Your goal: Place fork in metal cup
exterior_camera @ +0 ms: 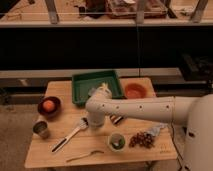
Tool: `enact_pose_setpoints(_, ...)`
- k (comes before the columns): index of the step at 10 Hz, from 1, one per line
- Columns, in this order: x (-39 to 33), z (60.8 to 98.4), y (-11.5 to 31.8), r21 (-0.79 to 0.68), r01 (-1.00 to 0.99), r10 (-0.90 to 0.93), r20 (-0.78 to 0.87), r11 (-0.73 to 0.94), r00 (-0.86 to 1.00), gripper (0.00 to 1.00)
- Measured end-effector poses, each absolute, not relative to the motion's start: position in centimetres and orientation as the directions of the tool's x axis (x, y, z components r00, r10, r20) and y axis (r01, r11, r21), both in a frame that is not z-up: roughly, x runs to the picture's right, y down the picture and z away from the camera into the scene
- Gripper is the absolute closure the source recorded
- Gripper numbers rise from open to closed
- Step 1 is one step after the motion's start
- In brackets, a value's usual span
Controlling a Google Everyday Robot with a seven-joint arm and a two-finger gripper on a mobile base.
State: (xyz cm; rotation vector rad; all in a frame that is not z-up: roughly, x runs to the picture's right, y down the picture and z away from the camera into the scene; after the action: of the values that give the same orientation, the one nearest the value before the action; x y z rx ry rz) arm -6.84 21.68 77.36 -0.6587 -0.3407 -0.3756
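**Fork lying free at the front edge, gripper hanging short of it**

The gripper (94, 123) is hanging at the end of the white arm over the middle of the bench (60, 92), just beside the head of the black-handled brush (70, 136). Whether it is apart or together I cannot tell. The fork (85, 156) is lying flat near the front edge, nearer the camera than the gripper, a touch to picture-left of it and apart from the brush. Its long axis is running almost along that edge, with the picture-right end sitting slightly farther back. Which end is carrying the tines is not showing. The cup (41, 129) is standing upright at picture-left, well apart from the fork. By my judgement the pickup is not yet begun. The gripper is needing to come forward past the brush and line up across the fork's thin handle.
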Motion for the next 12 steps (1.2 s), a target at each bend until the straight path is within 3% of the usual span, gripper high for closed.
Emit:
enact_pose_setpoints(2,-6.8,76.4,23.8,-0.512,0.483,-0.256,0.452,0.71,0.855,0.21)
enact_pose_setpoints(12,-5.5,75.3,27.8,-0.552,0.475,-0.269,0.414,0.685,0.869,0.2)
